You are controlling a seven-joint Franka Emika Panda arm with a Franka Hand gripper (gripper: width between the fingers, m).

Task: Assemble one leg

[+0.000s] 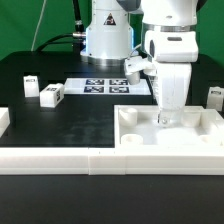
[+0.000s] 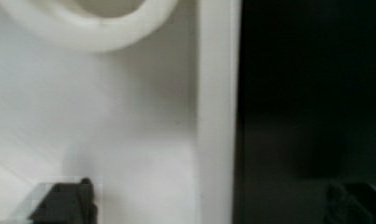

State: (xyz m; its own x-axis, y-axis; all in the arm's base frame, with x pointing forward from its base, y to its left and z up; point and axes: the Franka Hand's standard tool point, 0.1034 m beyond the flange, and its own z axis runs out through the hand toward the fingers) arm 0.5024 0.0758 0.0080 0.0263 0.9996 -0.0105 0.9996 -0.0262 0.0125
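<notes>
The large white tray-like part (image 1: 190, 140) lies at the exterior view's right, with round corner holes. My gripper (image 1: 167, 116) reaches straight down over its far edge. In the wrist view my gripper (image 2: 210, 202) is open, with dark fingertips (image 2: 64, 202) wide apart. They straddle the tray's rim (image 2: 213, 110) without touching it, beside a round corner hole (image 2: 100, 18). Two small white legs (image 1: 30, 85) (image 1: 52, 95) with marker tags stand at the exterior view's left. A third leg (image 1: 214, 96) stands at the far right. None is held.
The marker board (image 1: 105, 86) lies flat in the middle, in front of the arm's base (image 1: 105, 40). A low white wall (image 1: 60, 160) runs along the front and turns up at the left (image 1: 4, 120). A small tagged white piece (image 1: 136, 66) shows beside the arm.
</notes>
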